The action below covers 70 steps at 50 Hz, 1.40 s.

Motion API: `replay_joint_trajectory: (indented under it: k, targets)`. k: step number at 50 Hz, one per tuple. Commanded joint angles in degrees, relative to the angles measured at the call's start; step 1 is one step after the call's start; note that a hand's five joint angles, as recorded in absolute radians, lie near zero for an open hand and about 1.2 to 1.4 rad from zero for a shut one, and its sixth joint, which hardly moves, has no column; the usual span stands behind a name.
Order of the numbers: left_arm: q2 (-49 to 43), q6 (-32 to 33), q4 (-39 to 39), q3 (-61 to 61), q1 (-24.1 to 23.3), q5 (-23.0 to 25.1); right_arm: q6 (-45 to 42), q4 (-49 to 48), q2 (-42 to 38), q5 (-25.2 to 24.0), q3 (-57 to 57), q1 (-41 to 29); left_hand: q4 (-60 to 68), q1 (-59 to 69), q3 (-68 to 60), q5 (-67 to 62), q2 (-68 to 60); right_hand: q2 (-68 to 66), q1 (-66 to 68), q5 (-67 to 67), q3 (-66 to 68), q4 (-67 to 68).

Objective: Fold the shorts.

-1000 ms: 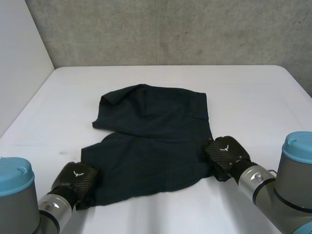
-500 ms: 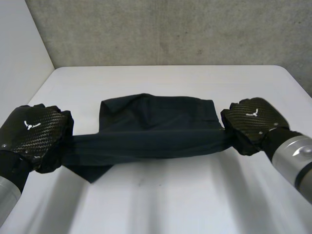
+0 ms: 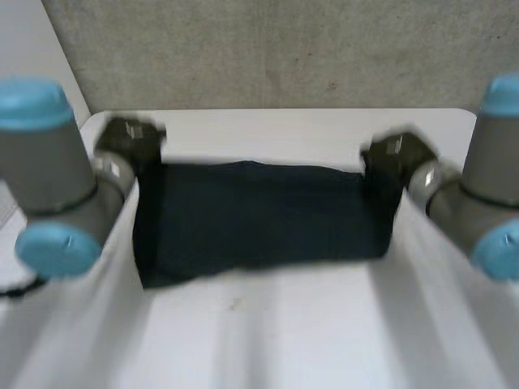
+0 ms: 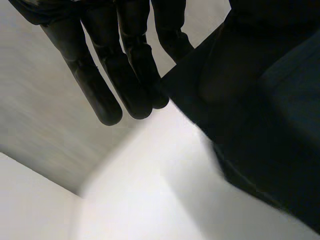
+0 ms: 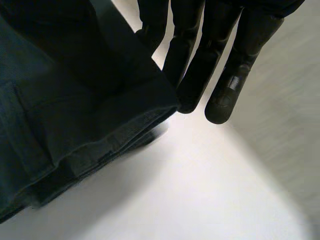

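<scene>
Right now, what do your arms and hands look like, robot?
My two arms are thick grey tubes with round joints capped in light blue: the left arm, the right arm. Each ends in a black hand, left hand and right hand, with long, rounded-tipped black fingers.

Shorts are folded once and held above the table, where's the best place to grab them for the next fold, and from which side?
Probably the right short end of the shorts, coming in from the right. They hang between both hands as a strip wider than deep, so that end carries across neatly. Its layers sit stacked beside the right hand; pinch through all of them.
</scene>
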<state>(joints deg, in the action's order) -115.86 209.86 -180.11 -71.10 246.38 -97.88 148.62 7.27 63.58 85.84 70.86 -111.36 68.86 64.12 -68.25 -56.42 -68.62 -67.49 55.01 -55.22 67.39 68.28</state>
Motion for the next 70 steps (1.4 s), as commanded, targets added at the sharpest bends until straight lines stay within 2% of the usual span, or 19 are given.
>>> replay_joint_trajectory:
  k: [1, 3, 5, 13, 17, 30, 37, 42, 43, 45, 46, 48, 49, 53, 59, 70]
  targets:
    - [-1.57, -1.20, -8.93, 28.46, -0.72, -7.68, 3.07, -22.26, 2.77, 2.92, -16.98, -0.79, 11.14, 15.88, -11.75, -13.58, -11.38, -12.51, 24.99, -14.78, 12.61, 11.72]
    - [-0.78, -2.17, -13.41, 29.88, -1.34, -7.77, 4.57, -30.44, 5.31, 4.07, -16.90, -0.88, 11.14, 15.88, -11.75, -13.58, -11.38, -12.51, 24.99, -14.78, 12.61, 11.72]
    - [0.71, -2.61, -15.61, 29.71, -1.43, -7.77, 4.75, -31.53, 5.85, 4.86, -16.98, -0.88, 11.14, 15.88, -11.75, -13.58, -11.38, -12.51, 24.99, -14.78, 12.61, 11.72]
    - [5.12, -2.87, -17.55, 22.33, -1.52, -7.33, 5.10, -20.64, 2.43, 4.77, -15.59, -0.97, 11.14, 15.88, -11.75, -13.58, -11.38, -12.51, 24.99, -14.78, 12.61, 11.72]
    - [4.85, -2.96, -17.55, 16.01, -1.60, -7.07, 4.84, -19.49, 1.11, 4.42, -12.34, -0.97, 11.14, 15.88, -11.75, -13.58, -11.38, -12.51, 24.99, -14.78, 12.61, 11.72]
    - [3.88, -4.72, -17.64, -16.77, -3.71, -5.13, 1.76, -15.63, -5.57, 3.63, 3.22, -2.73, 11.14, 15.88, -11.75, -13.58, -11.38, -12.51, 24.99, -14.78, 12.61, 11.72]
    - [7.83, -3.75, -16.15, -28.56, -5.65, -5.04, -1.14, -7.89, -3.47, 3.37, 11.40, -2.46, 11.14, 15.88, -11.75, -13.58, -11.38, -12.51, 24.99, -14.78, 12.61, 11.72]
    - [11.97, -4.28, -14.39, -32.87, -5.30, -4.69, -0.35, -5.60, 1.88, 3.10, 16.31, -2.02, 11.14, 15.88, -11.75, -13.58, -11.38, -12.51, 24.99, -14.78, 12.61, 11.72]
    - [12.06, -4.37, -15.17, -33.74, -5.38, -4.00, -0.35, -5.69, 2.33, 3.02, 16.85, -2.02, -1.16, 3.58, 0.55, -1.28, 0.92, -12.51, 24.99, -14.78, 12.61, 11.72]
    - [11.88, -4.37, -16.49, -33.93, -5.03, -1.72, -0.09, -5.69, 2.86, 2.23, 17.90, -2.20, -27.57, -22.82, 26.95, 25.12, 27.32, -12.51, 24.99, -14.78, 12.61, 11.72]
    - [11.80, -4.46, -17.89, -33.93, -4.42, 1.52, 0.00, -5.69, 2.95, 1.96, 18.00, -2.20, -37.36, -32.61, 36.74, 34.91, 37.11, -12.51, 24.99, -14.78, 12.61, 11.72]
    - [11.62, -4.46, -18.69, -33.67, -3.72, 4.17, 0.35, -5.77, 3.04, 1.35, 18.26, -2.37, -37.62, -32.88, 37.01, 35.18, 37.38, -12.51, 24.99, -14.78, 12.61, 11.72]
    - [10.84, -4.98, -19.31, -33.14, -2.58, 7.06, 1.14, -5.86, 3.65, 0.82, 18.26, -2.81, -37.96, -33.21, 37.34, 35.51, 37.71, -12.51, 24.99, -14.78, 12.61, 11.72]
    - [5.93, -7.43, -20.28, -29.90, -1.34, 12.17, 4.91, -5.95, 7.16, 0.38, 17.30, -4.04, -39.13, -34.39, 38.51, 36.68, 38.89, -12.51, 24.99, -14.78, 12.61, 11.72]
    - [-2.51, -14.64, -19.66, -22.52, -0.73, 12.80, 10.89, -5.42, 12.61, 0.55, 14.57, -5.01, -39.98, -35.24, 39.37, 37.53, 39.74, -12.51, 24.99, -14.78, 12.61, 11.72]
    - [-11.32, -15.53, -19.40, -13.19, -0.99, 12.71, 11.43, -4.55, 14.72, 0.55, 12.02, -7.47, -37.46, -32.72, 36.85, 35.01, 37.22, -12.51, 24.99, -14.78, 12.61, 11.72]
